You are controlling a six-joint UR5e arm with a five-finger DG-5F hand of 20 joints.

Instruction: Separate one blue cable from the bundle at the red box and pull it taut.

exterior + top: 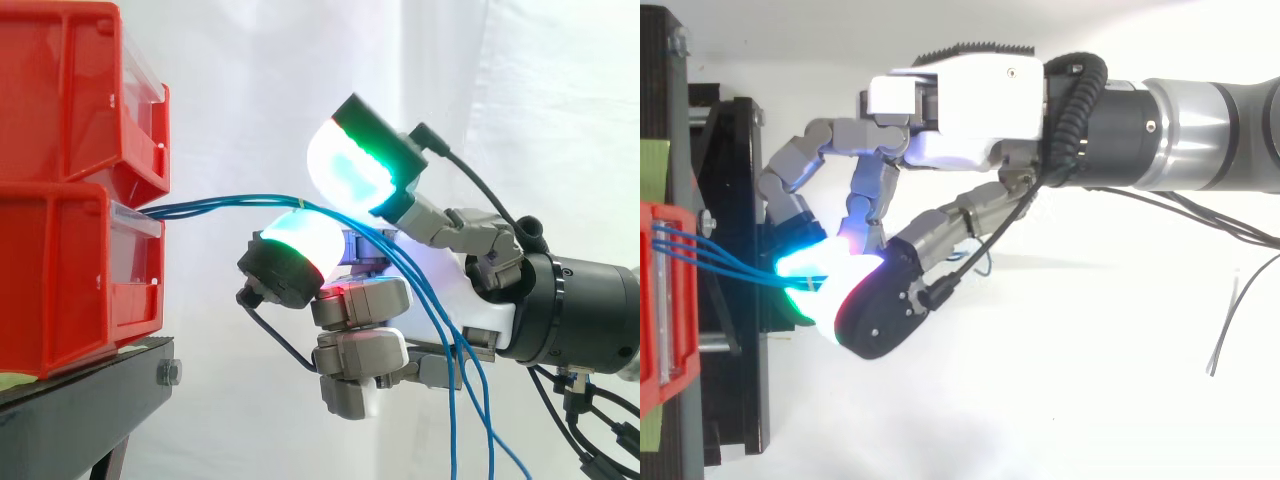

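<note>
1. Robot hand (970,115): fingers curled, glowing pads closed round thin blue cables (215,205).
2. Cables run near-level from gap betw. stacked red plastic bins (60,250) to pads, then droop past palm.

Red bins (60,290), blue cables (230,206), black stand (90,395), white curtain (250,80), grey-and-white hand (960,110), cyan-green fingertips (345,170)

Emerging as a tight bundle of thin blue cables (225,206) from the front of the lower red box (60,290), just beneath the upper red box (60,90). Running almost level away from that front, lying close together in a slight curve. Passing between the curled fingertips of the hand (960,110). Bending downward there, hanging loose, fanning apart into separate strands and reaching the side view's bottom edge.
</note>
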